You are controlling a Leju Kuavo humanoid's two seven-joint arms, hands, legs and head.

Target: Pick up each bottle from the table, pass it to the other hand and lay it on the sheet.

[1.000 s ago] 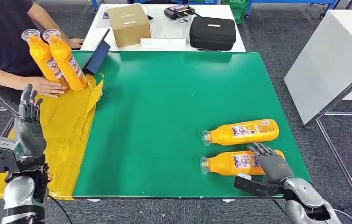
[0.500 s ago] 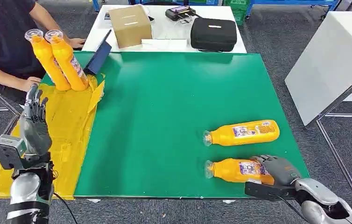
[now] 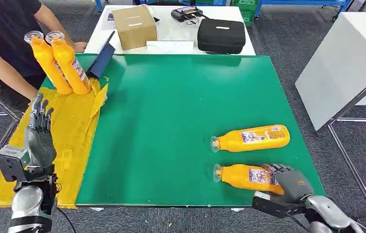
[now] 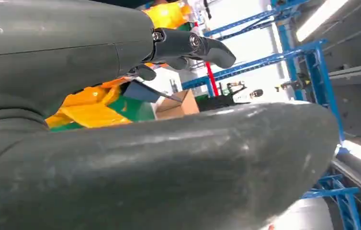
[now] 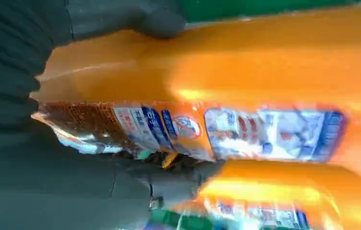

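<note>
**Right robot hand wrapped on the near bottle**

The right robot hand [image 3: 290, 182] lies at the front right of the green surface [image 3: 171, 121], its fingers [image 5: 159, 21] closed around the base end of the nearer orange bottle [image 3: 246, 176], which lies on its side on the green; a second bottle [image 3: 251, 138] lies just behind it, apart from it; the left robot hand [image 3: 39, 136] is raised over the yellow sheet [image 3: 72, 141], fingers straight and apart, holding nothing; two more bottles [image 3: 59, 63] lean together at the sheet's far end, near a person's arm [image 3: 11, 68].
</note>
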